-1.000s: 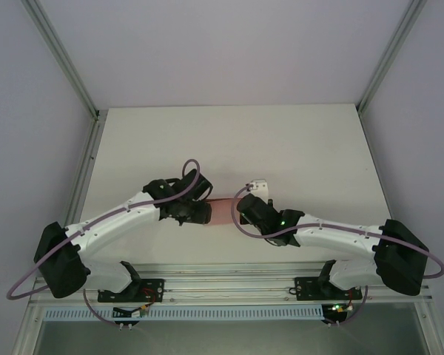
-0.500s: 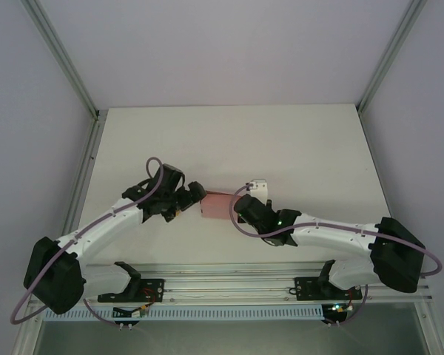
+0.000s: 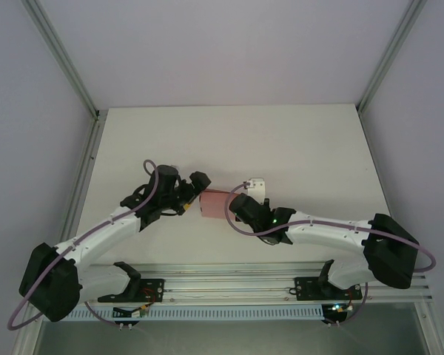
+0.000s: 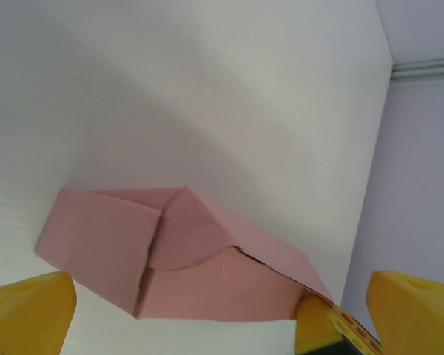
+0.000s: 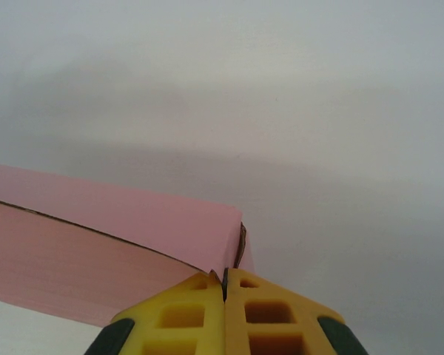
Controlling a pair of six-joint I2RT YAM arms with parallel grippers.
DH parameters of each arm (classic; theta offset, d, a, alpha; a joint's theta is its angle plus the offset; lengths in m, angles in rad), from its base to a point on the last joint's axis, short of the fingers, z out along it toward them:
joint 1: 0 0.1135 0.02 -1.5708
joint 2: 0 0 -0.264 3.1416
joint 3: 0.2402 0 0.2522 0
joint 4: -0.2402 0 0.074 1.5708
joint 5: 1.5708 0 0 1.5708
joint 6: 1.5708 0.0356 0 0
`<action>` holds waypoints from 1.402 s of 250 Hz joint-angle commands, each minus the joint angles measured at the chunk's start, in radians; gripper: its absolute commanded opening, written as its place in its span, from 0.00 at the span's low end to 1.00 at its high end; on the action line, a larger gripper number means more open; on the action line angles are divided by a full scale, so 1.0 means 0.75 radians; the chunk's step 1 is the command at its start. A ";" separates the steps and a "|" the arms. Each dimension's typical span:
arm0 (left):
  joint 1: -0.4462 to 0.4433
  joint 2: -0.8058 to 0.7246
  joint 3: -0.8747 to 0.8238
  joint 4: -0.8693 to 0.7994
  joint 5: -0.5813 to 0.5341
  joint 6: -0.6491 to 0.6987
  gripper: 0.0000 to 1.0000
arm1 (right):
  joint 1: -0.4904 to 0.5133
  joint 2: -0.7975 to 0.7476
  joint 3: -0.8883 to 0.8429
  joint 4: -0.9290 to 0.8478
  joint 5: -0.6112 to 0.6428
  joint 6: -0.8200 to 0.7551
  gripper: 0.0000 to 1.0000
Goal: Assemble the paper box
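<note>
One paper box (image 3: 213,203), pink, folded up, is held up over the middle of the table (image 3: 281,140) between my grippers. My right gripper (image 5: 224,285): fingers clamped together on its thin edge. My left gripper (image 4: 220,314): fingers spread wide, facing its flapped end.

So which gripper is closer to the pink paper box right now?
Right. The right gripper is pinching an edge of the pink paper box, jaws closed on it. The left gripper sits just off the box's left end, jaws open, apparently not touching.
</note>
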 commanded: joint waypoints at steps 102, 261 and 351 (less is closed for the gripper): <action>0.015 0.159 -0.103 0.172 -0.016 -0.122 0.90 | 0.026 0.109 -0.044 -0.189 -0.120 0.014 0.00; -0.015 0.243 -0.334 0.399 -0.050 -0.133 0.42 | 0.042 0.105 -0.061 -0.205 -0.185 0.139 0.10; -0.021 0.193 -0.329 0.225 -0.114 -0.005 0.39 | -0.037 -0.127 0.018 -0.261 -0.274 0.164 0.44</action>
